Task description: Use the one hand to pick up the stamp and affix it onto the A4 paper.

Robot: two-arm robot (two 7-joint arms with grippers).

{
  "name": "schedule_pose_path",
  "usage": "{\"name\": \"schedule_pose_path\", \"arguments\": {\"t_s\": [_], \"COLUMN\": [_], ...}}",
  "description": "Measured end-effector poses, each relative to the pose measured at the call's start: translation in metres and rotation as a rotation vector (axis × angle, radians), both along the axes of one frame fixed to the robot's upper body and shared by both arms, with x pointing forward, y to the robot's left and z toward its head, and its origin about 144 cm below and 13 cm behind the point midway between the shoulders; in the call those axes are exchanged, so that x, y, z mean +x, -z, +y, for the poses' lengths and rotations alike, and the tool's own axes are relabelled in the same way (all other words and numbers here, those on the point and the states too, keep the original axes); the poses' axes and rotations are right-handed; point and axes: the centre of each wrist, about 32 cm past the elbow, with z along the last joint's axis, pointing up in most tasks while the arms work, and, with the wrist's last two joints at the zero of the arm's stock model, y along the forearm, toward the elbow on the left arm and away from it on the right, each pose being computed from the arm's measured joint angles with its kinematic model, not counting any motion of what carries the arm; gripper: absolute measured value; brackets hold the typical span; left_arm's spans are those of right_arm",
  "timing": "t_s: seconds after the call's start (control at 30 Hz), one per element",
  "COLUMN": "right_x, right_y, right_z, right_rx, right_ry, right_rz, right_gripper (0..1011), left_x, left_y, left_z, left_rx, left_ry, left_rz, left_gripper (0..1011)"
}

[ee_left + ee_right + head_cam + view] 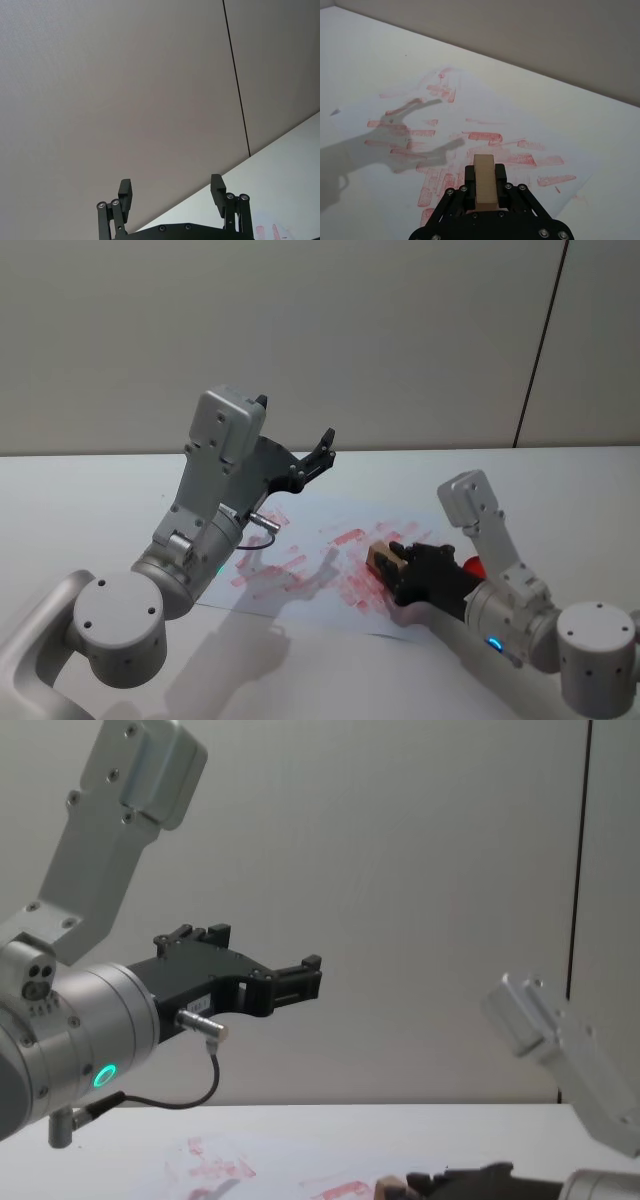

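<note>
My right gripper [392, 563] is shut on the stamp [382, 558], a small light-brown wooden block that stands out past the black fingers [501, 175]. In the right wrist view the stamp [484, 181] is held low at the A4 paper [520, 125], a white sheet covered in smudged red prints. I cannot tell whether the block touches the sheet. In the head view it appears at the near right part of the A4 paper [300, 525]. My left gripper [325, 452] is raised high above the sheet's far left, open and empty, pointing toward the wall [170, 184].
The pale tabletop [560, 490] stretches around the sheet. A small red object [472, 565] lies just behind the right gripper. The raised left arm [90, 1020] casts a shadow [405, 135] across the paper. A plain wall closes off the back.
</note>
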Motion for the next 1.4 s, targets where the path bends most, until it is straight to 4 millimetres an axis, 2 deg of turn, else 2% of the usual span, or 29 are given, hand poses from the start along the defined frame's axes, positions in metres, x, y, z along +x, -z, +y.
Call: {"name": "schedule_pose_path", "arguments": {"t_s": [0.8, 1.17, 1.4], "right_x": [-0.008, -0.004, -0.005], "right_y": [0.011, -0.021, -0.053], "right_z": [0.005, 0.007, -0.009], "right_rx": [0.020, 0.151, 0.217], "right_ry": [0.026, 0.025, 0.053], "right_rz": [0.005, -0.124, -0.211], "right_gripper": [223, 222, 223], "left_x": [0.000, 0.000, 0.000], "left_y": [0.000, 0.000, 0.000], "left_z": [0.000, 0.000, 0.000], "left_rx": [0.000, 0.000, 0.000], "left_ry": [0.000, 0.000, 0.000], "left_rz": [0.000, 0.000, 0.000], "left_gripper": [1001, 1001, 1001]}}
